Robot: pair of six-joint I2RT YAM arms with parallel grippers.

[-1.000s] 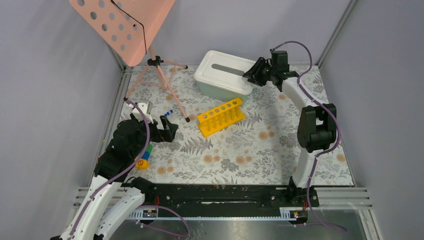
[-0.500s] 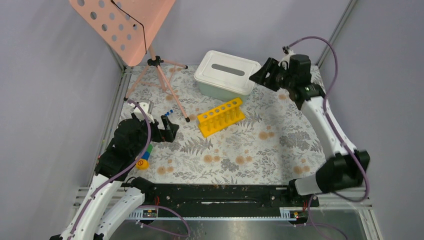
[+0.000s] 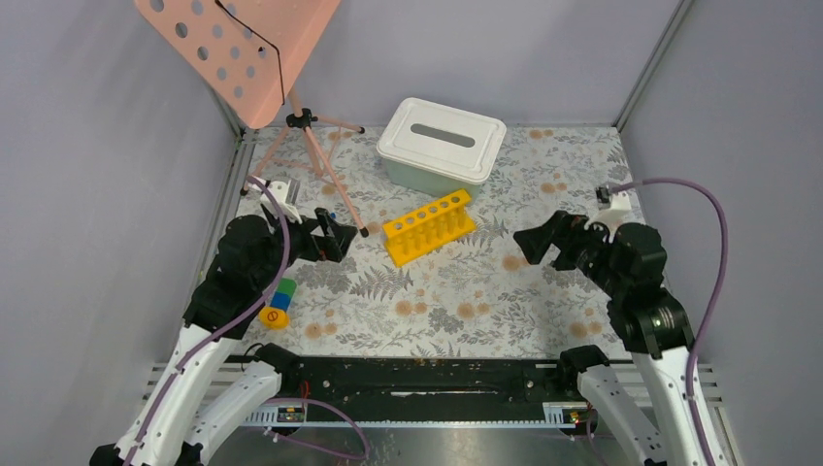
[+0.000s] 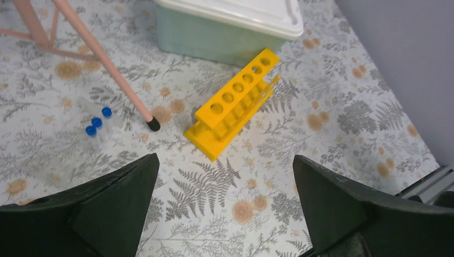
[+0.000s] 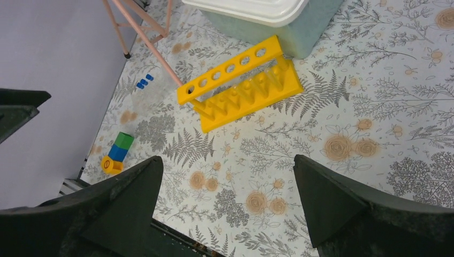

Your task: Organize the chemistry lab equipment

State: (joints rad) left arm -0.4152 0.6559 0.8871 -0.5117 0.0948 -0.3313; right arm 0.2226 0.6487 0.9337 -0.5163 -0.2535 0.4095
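**Both arms hanging open-handed over the table, 1 rack and 3 tubes lying loose**

I am looking down at a floral-patterned table [image 3: 505, 301] with 2 arms reaching over it from the near edge. The left end effector [image 3: 333, 239] is hovering over the left side, its 2 fingers spread wide with nothing between them. The right end effector [image 3: 540, 244] is hanging over the right side, and it too is gaping wide and carrying nothing.

Between them, 1 yellow rack [image 3: 429, 226] is sitting diagonally near the middle of the table, just in front of 1 white bin [image 3: 442, 141] whose lid is showing 1 long slot. From the left wrist I am counting 6 round holes in a single row along the rack's top bar, and every one is looking empty.

3 blue-capped tubes [image 4: 97, 122] are lying close together on the table to the left of the rack, near the black foot of a tripod leg. That leg is belonging to 1 pink perforated stand [image 3: 238, 53], which is rising over the far left corner.

Nearer the left arm's base, 1 block stack [image 3: 279, 303] is lying on its side, showing 3 colours in a line: green, blue and yellow.

The tubes are lying apart from the rack, not in it.
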